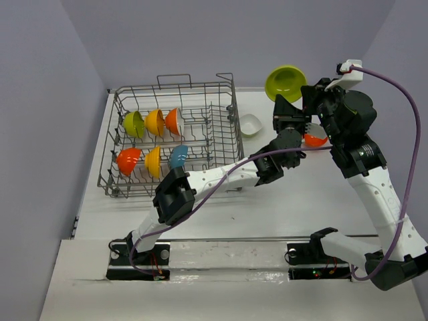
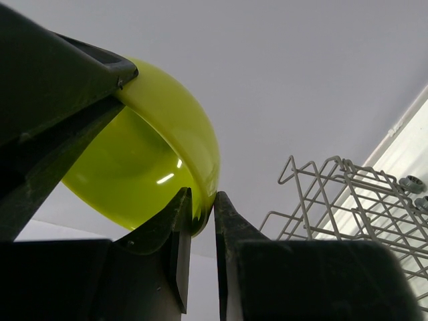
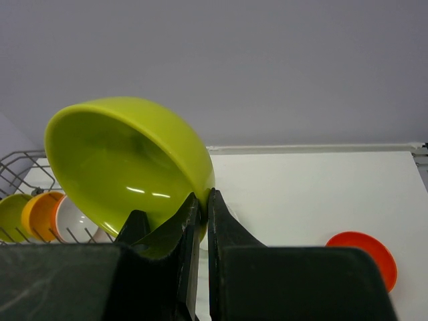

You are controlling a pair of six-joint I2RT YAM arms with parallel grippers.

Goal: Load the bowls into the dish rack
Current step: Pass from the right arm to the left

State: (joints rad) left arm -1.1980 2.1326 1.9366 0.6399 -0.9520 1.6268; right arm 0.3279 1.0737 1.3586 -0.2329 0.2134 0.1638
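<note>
Inside dish rack (image 1: 235, 134) six bowls (image 1: 128, 160); two on table (image 1: 301, 200); lime bowl (image 3: 120, 160) tight in left pincer (image 2: 200, 200), right pincer (image 3: 200, 197).

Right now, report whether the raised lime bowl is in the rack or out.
Out. The raised lime bowl hangs right of the dish rack, outside its wires.

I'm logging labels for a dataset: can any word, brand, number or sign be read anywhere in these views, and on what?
None: no lettering can be read on the lime green bowl, the dish rack, the table, the left arm or the right arm.
</note>
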